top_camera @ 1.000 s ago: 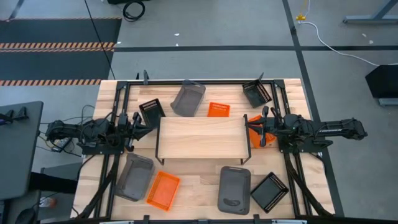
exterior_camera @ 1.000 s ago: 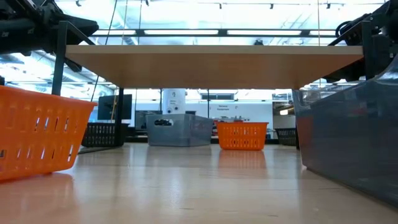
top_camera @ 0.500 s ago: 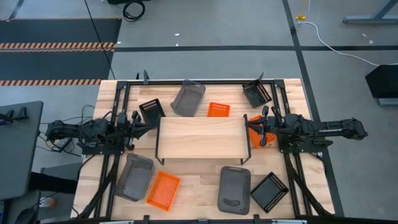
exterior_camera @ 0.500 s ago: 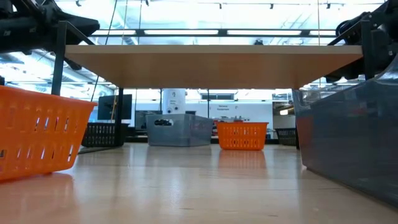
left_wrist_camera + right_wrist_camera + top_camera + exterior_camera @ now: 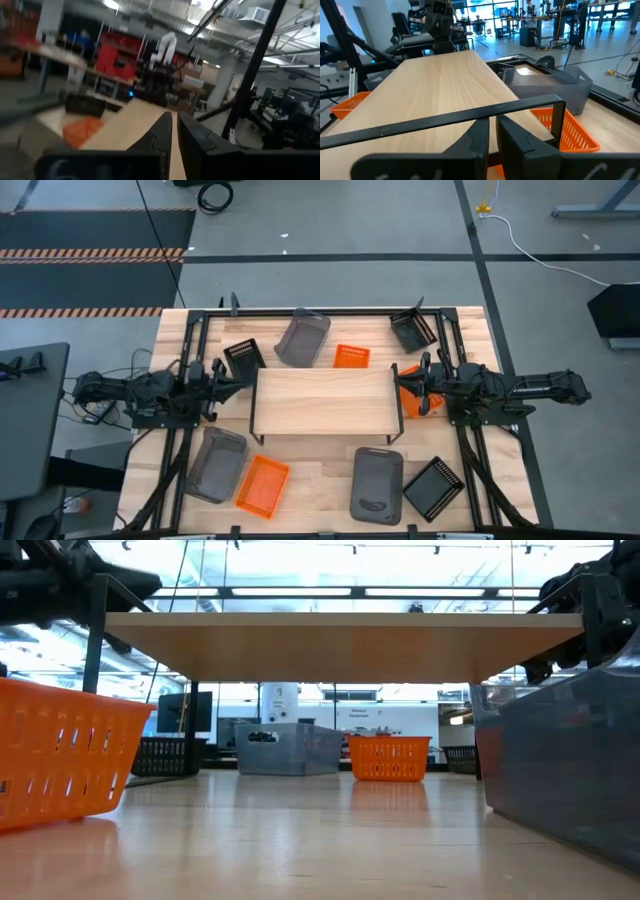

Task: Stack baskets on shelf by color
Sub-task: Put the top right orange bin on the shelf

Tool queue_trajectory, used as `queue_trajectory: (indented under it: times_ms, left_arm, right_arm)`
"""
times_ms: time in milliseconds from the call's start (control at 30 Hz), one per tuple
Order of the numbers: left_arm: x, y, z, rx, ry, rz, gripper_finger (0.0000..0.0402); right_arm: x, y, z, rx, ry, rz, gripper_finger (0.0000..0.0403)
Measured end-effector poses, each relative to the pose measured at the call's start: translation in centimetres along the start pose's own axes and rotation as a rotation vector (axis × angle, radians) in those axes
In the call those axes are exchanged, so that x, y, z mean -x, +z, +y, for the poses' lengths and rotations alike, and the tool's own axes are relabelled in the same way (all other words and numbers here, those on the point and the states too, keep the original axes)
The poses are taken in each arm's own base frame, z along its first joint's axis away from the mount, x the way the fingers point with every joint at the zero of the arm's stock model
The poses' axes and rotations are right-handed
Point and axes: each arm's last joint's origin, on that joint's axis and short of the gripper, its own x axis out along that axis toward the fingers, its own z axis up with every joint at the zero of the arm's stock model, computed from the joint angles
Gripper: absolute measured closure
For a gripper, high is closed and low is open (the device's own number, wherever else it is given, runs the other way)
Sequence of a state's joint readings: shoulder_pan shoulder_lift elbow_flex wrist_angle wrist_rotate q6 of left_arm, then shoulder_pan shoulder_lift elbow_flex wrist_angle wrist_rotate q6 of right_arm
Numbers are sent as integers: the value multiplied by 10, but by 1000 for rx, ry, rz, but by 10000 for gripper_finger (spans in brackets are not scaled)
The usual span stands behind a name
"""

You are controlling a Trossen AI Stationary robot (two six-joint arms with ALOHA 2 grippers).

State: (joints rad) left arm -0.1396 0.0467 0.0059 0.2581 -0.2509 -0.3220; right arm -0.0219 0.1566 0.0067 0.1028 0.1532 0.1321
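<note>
My left gripper hung at the left end of the shelf, fingers drawn nearly together with nothing between them; my right gripper hung at the right end, fingers likewise close and empty, just above the orange basket tucked against that end of the shelf.

The shelf top was bare; no basket had been placed on it yet, so I judged the task barely begun. The baskets lay scattered round it on the table: beyond the shelf a black basket, a grey basket, a small orange basket and another black basket; on the near side a grey basket touching an orange basket, then a grey basket beside a black basket.

What worried me: my fingers were too narrow to take a basket wall, so reaching down without spreading them would shove the orange basket under the shelf rather than grip it; the shelf's thin black rail crossed right before my right wrist, and a careless dip could knock the shelf askew; the perforated walls looked light, so a shallow pinch might let one tilt and slip.
</note>
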Motion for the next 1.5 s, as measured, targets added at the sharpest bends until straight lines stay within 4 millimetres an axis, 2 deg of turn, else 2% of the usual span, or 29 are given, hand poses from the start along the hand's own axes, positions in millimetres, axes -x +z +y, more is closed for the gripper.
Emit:
queue_trajectory:
  times_ms: [167,367,533,733,833,1033,1133,1367,1500]
  left_arm:
    - [-3,-4,0,41,29,33,367]
    - [-5,-6,-2,60,54,38,365]
    - [-5,-3,-7,74,8,10,369]
    - [-3,1,-13,48,-47,-34,366]
    - [-3,1,-13,31,-43,-36,366]
    - [-3,2,-13,33,-21,-47,366]
    - [-3,2,-13,35,-22,-50,366]
    - [-3,3,-13,38,-24,-56,365]
    - [-3,3,-13,38,-24,-56,367]
  right_arm:
    - [0,0,0,-19,-2,3,364]
    - [0,-3,-3,-169,-84,83,359]
    - [6,-4,-11,-198,-325,257,331]
    - [12,17,-13,-233,-445,260,302]
    - [15,39,-12,-244,-465,213,296]
    - [11,68,-8,-265,-474,260,295]
    - [7,81,-6,-235,-501,379,295]
    - [-7,127,2,-106,-550,708,295]
    - [-20,138,8,-140,-490,926,295]
